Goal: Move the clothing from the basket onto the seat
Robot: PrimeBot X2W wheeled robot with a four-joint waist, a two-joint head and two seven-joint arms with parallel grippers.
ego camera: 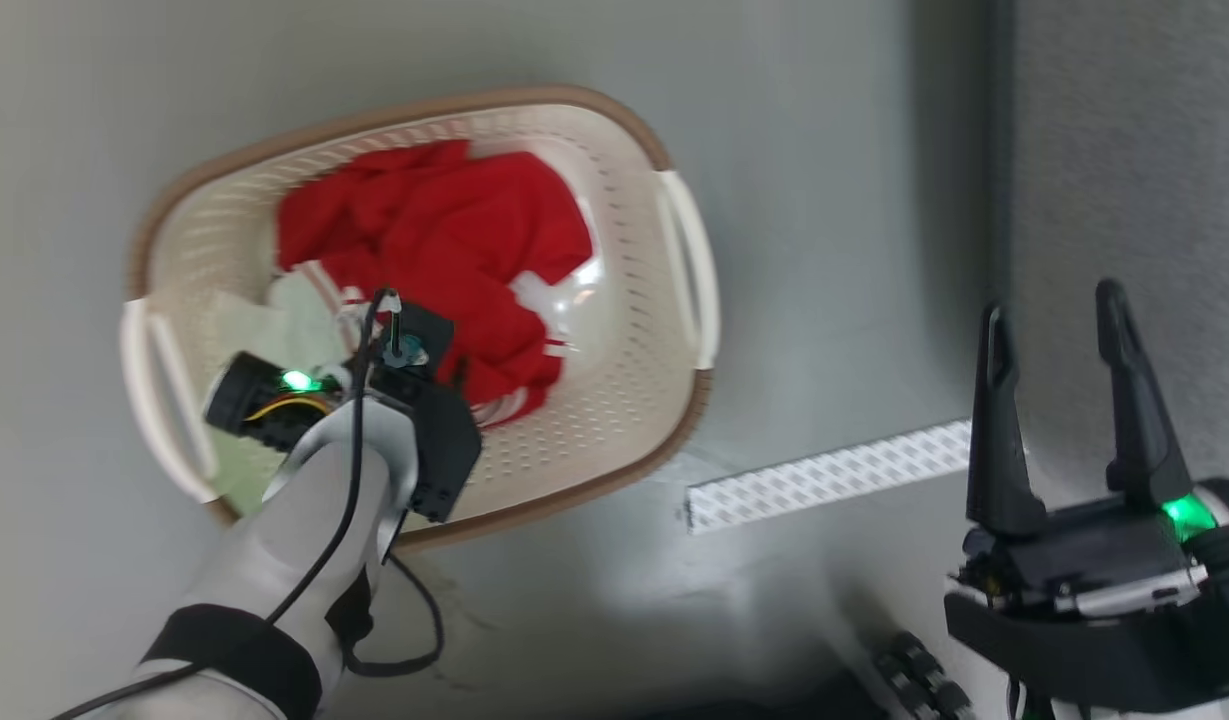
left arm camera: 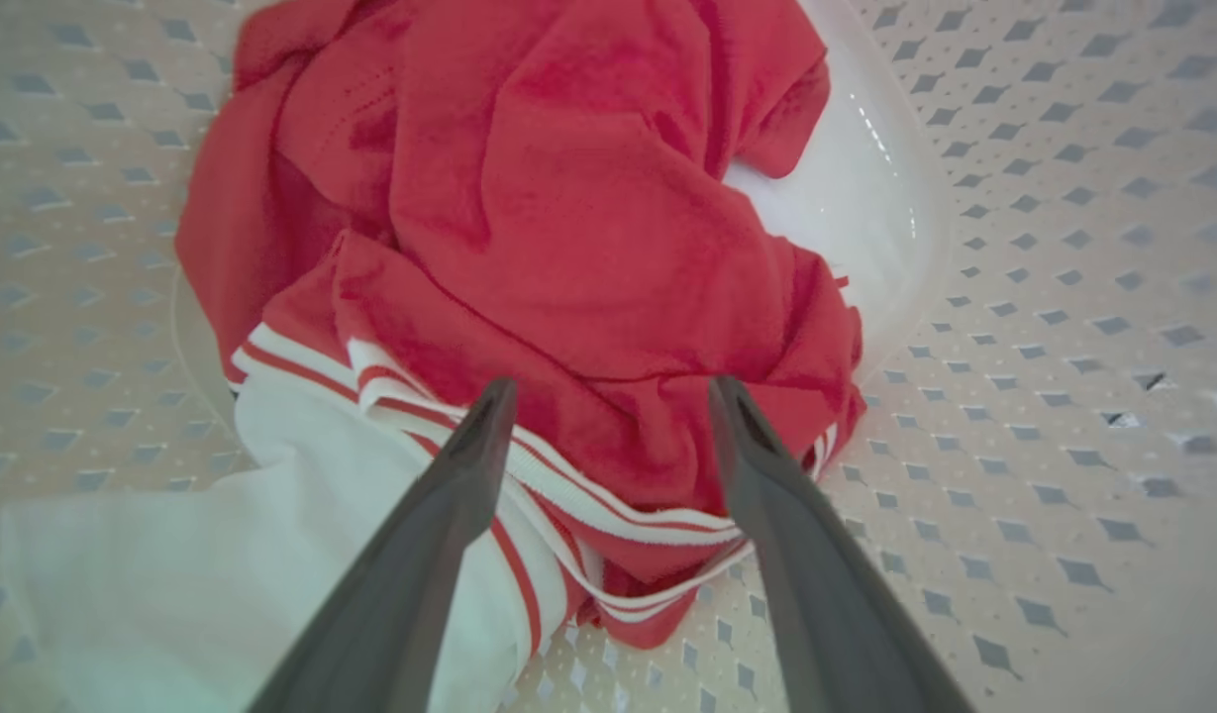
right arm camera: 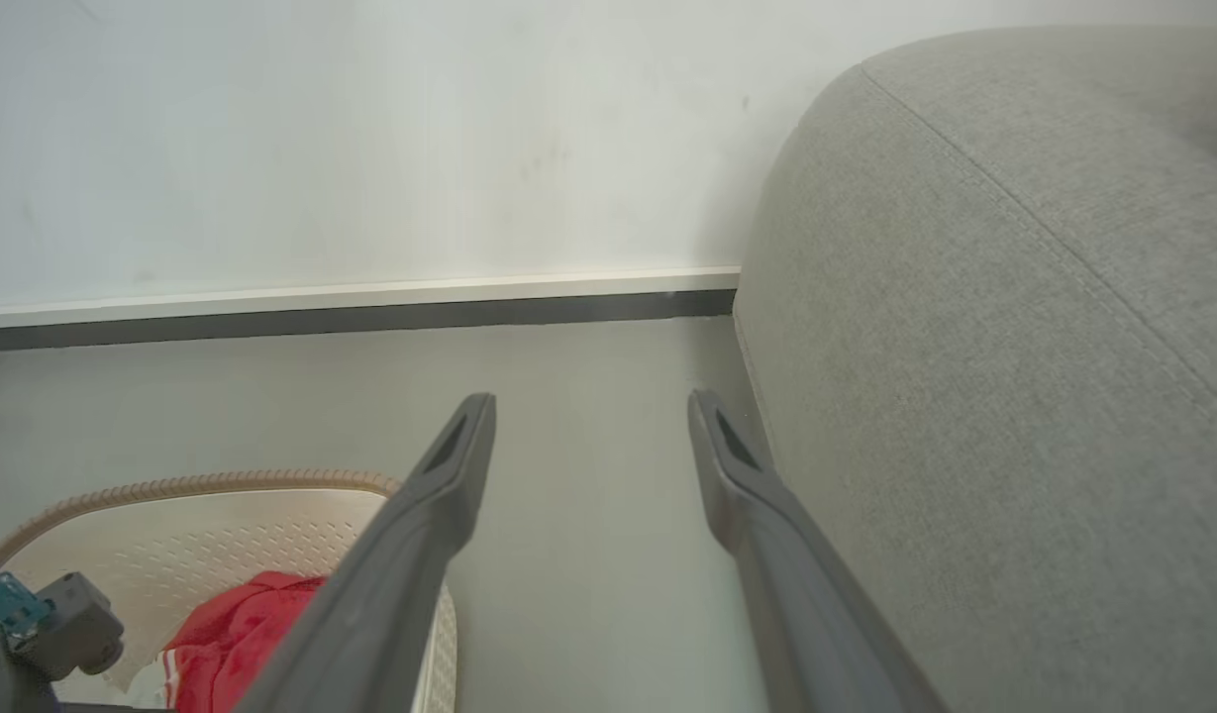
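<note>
The left gripper (left arm camera: 610,386) gapes wide, holding nothing. Between its tips lies the white-striped hem of the crumpled, soft red clothing (left arm camera: 568,198) in the perforated cream basket (left arm camera: 1064,297). The right gripper (right arm camera: 590,398), equally spread and empty, has the rounded, textured grey seat (right arm camera: 964,347) beside its right finger.

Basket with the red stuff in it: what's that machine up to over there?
A two-armed robot is clearing laundry. Its left pincer reaches down into the basket, fingers spread open and pointing at the striped edge of the red clothing, with nothing gripped yet. The right pincer hangs open and empty above the floor, next to the grey seat where the clothing is meant to go. The clothing lies heaped in the basket.
</note>
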